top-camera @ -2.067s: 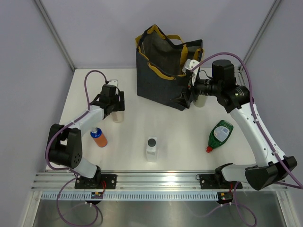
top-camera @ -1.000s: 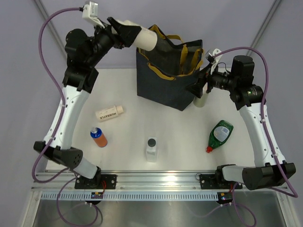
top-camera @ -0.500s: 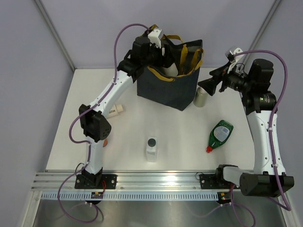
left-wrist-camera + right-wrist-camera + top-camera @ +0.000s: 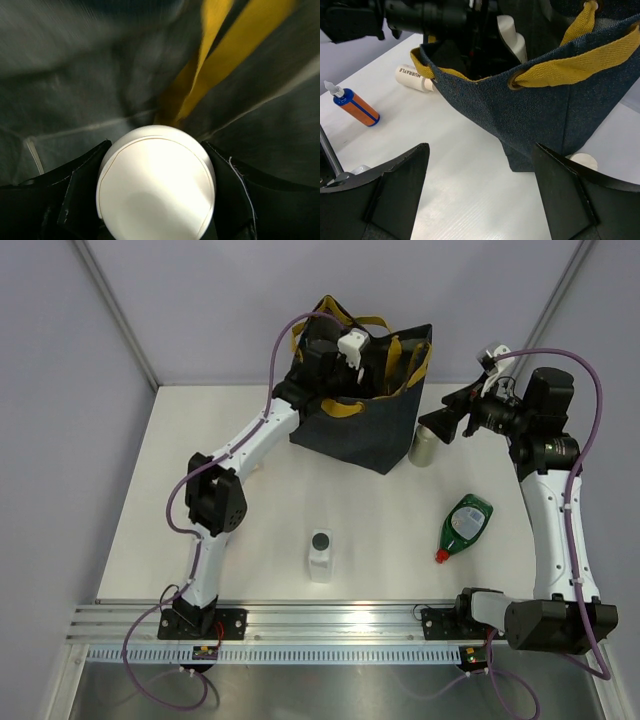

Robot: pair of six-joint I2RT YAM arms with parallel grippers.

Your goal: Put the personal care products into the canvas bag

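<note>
The left gripper [image 4: 157, 194] got moved up and over into the one canvas bag [image 4: 350, 430], clamped on a pale bottle [image 4: 156, 180]; right gripper [image 4: 480, 194] is held wide open, empty; five other bottles [image 4: 320, 555] counted outside.

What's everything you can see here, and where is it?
Bag: one, navy, yellow handles, far centre.
Pale bottle: one, whitish, inside bag.
Beige bottle: one, upright, right of bag.
Green bottle: one, red cap, lying at right.
White bottle: one, black cap, upright, near centre.
Orange bottle: one, blue cap, left side.
Labelled bottle: one, cream, lying left of bag.
Left fingers: two, black, shut on pale bottle.
Right fingers: two, black, open, right of bag.
</note>
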